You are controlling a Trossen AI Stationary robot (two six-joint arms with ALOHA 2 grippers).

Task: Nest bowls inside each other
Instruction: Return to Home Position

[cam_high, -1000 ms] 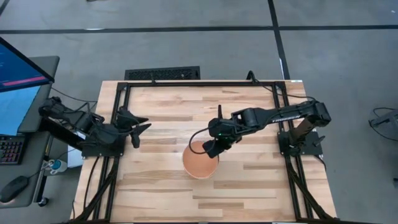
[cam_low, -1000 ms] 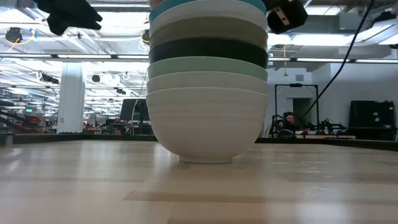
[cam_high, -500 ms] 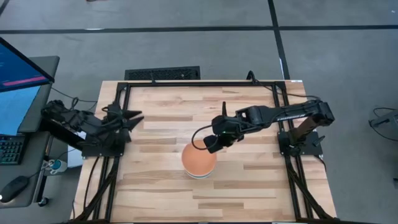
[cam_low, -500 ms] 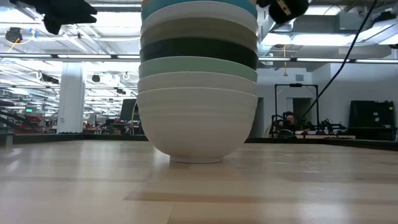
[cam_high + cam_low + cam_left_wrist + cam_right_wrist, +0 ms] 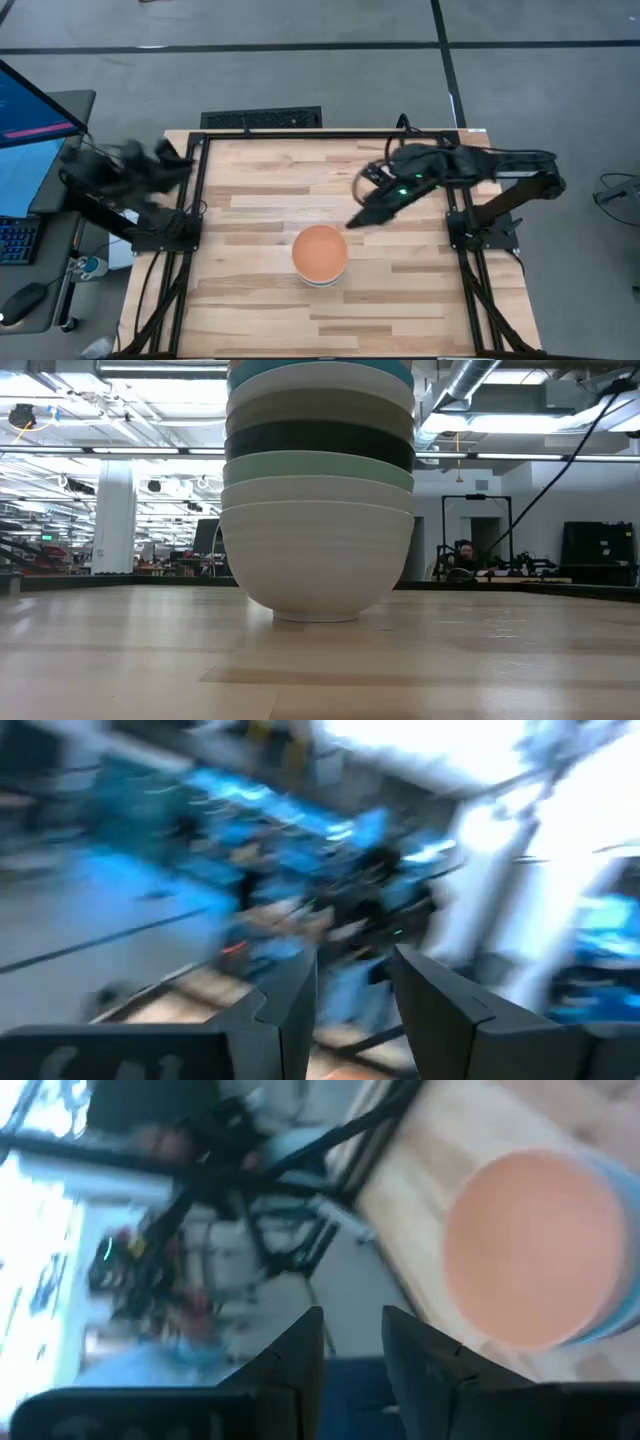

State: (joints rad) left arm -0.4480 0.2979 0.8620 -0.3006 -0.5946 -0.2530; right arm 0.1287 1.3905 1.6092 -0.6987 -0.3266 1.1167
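One stack of nested bowls (image 5: 320,256) stands by its white bottom bowl's foot (image 5: 315,615) on the table's middle. In the low view I see, from the bottom up, two white bowls, a mint green one (image 5: 318,467), a black one (image 5: 320,440), an olive-grey one, a white one and a turquoise one. The orange bowl (image 5: 320,251) sits on top and also shows in the right wrist view (image 5: 535,1245). My right gripper (image 5: 358,219) hovers part open, just far-right of the stack. My left gripper (image 5: 170,160) is part open above the table's left edge.
A black frame (image 5: 300,134) runs along the table's far, left and right edges. Both arm bases stand at the table's sides. A monitor and keyboard (image 5: 25,130) sit beyond the left edge. Bare wood lies all around the stack.
My right gripper has drawn back from the orange bowl's far-right rim, going up and toward the table's far right. The orange bowl has settled level on the stack, and the stack has slid slightly leftward. My left gripper has pulled back to above the table's left edge.
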